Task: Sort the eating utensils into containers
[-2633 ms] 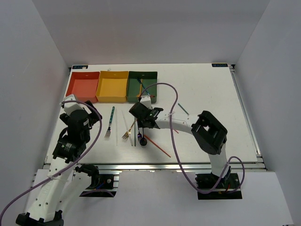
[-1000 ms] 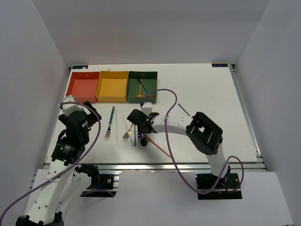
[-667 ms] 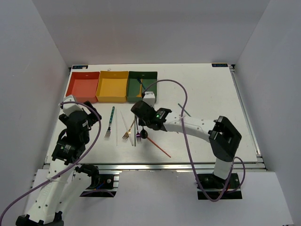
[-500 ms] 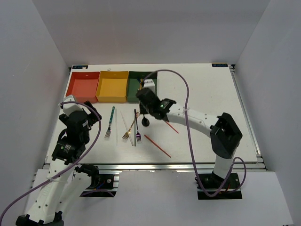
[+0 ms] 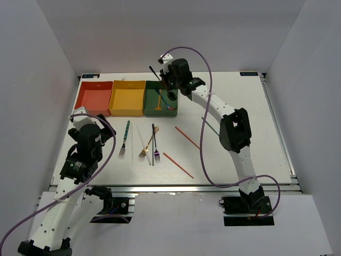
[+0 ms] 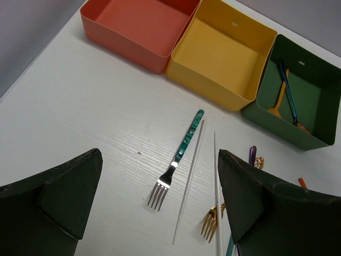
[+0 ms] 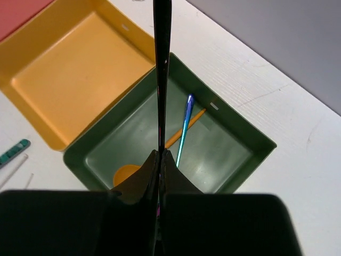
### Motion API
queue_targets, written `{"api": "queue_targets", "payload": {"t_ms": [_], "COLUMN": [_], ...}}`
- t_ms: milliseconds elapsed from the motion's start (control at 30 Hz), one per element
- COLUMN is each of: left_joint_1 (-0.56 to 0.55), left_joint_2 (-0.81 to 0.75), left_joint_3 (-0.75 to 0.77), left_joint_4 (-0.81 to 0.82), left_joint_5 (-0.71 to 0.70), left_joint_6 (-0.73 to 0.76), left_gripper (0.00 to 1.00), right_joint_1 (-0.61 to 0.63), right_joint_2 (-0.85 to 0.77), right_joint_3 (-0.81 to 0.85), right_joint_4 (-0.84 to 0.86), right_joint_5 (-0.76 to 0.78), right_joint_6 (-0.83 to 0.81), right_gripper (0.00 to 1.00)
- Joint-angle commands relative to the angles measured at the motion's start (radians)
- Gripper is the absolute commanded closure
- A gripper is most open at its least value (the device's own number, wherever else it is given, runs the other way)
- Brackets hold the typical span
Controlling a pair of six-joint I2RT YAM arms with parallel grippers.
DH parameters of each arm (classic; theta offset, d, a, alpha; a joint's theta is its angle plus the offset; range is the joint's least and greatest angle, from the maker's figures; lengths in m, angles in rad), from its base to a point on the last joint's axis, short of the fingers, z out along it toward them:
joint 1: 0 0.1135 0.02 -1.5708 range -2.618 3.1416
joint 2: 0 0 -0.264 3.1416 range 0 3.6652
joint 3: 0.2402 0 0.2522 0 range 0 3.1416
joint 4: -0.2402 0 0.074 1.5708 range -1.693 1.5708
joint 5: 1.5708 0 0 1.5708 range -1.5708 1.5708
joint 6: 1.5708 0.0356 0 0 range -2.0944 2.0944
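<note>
Three trays point(image 5: 127, 112) stand side by side behind the loose utensils point(image 5: 153, 145).

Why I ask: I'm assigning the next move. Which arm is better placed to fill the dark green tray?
Right. The right gripper is shut on a black utensil above the dark green tray; the left gripper is open and empty.
</note>
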Motion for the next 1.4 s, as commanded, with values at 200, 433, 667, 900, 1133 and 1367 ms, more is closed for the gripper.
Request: {"api": "queue_targets", "payload": {"t_ms": [200,433,667,900,1133,1367], "left_joint_1": [-0.004,-0.004,-0.004,-0.004,-0.004,-0.004], "left_joint_2": [0.01,0.02,0.023,0.015,0.035,0.03], "left_joint_3": [-0.004,-0.003,-0.003,-0.004,0.0,-0.003], "left_joint_4": [0.008,0.006,0.006,0.006,0.009,0.006], "left_joint_5": [0.007,0.008,0.008,0.002,0.016,0.007], "left_joint_6": [0.005,0.005,0.006,0.005,0.009,0.008], "left_gripper": [0.02,0.02,0.02,0.02,0.02,0.02], "right_joint_1": [0.0,-0.011,-0.011,0.047,0.3,0.406], "right_joint_2": [0.054,0.054,-0.038,-0.368,-0.575,-0.558], "right_joint_3": [-0.024,0.019,0.0,-0.483,-0.911,-1.038], "right_joint_4": [0.103,0.098,0.025,-0.15,-0.122,-0.136], "right_joint_5": [-0.037,0.001,0.081,0.0,0.154,0.214], "right_joint_6": [-0.103,-0.083,-0.047,0.096,0.142,0.2], "right_gripper": [1.0,0.49,0.11,0.11,0.11,0.24]}}
